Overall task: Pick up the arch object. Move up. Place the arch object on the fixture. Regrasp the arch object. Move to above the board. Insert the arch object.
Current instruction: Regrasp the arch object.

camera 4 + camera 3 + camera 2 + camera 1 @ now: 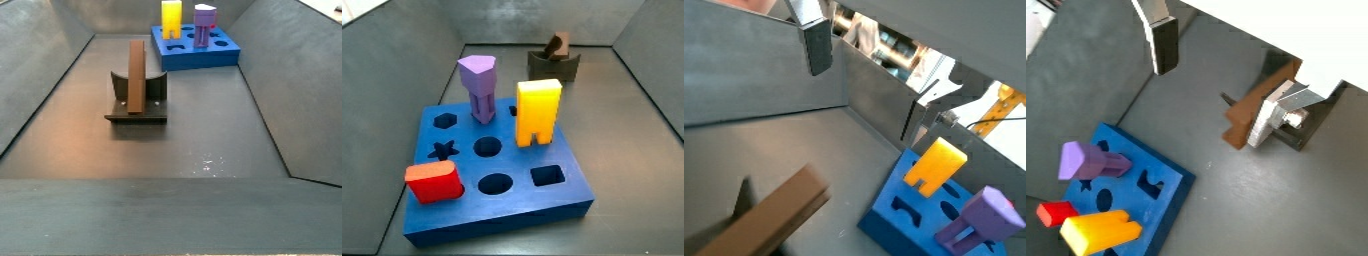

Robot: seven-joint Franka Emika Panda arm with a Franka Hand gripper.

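The arch object [136, 75], a slim brown block, stands tilted in the dark fixture [138, 112] in the middle of the bin floor. It also shows in a side view as the arch object [556, 45] on the fixture [553, 68] at the far wall. My gripper [1213, 100] is open, its jaws wide apart with nothing between them. It is out of both side views. In the first wrist view the arch object [1240, 118] [771, 225] lies below, beside one finger [1277, 112]; in the second it lies at the lower left, away from both. The blue board [543, 195] [187, 55] lies apart from the fixture.
On the board stand a yellow block [539, 110], a purple post [480, 85] and a red block [433, 182]; other holes are open. Grey bin walls [47, 70] slope up around the floor.
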